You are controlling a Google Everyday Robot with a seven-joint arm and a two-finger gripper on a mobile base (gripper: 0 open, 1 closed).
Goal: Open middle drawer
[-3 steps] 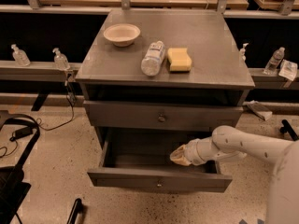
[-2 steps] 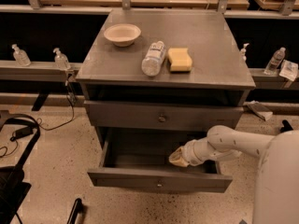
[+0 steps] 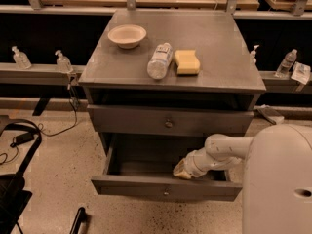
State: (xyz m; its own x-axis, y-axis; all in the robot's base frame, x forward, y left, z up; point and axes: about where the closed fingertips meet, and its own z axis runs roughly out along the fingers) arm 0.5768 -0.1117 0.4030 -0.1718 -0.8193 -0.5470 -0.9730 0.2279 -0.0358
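Observation:
The grey cabinet (image 3: 170, 77) has a closed drawer front with a small round knob (image 3: 168, 123) under its top. Below it the middle drawer (image 3: 165, 189) stands pulled out toward me, its dark inside showing and its long flat front carrying a small central knob. My gripper (image 3: 182, 170) is on the end of my white arm (image 3: 219, 152), which reaches in from the right. It sits low inside the open drawer, just behind the right half of the front. Any drawer below is hidden by the open one.
On the cabinet top lie a white bowl (image 3: 126, 35), a plastic bottle on its side (image 3: 159, 61) and a yellow sponge (image 3: 187, 62). Small bottles stand on the ledges at left (image 3: 63, 61) and right (image 3: 286, 62). My white body (image 3: 278, 179) fills the lower right. A black frame and cables (image 3: 19, 145) are at left.
My gripper has shifted slightly left and toward the drawer's front. My body takes up more of the lower right. The drawer stays pulled out the same amount.

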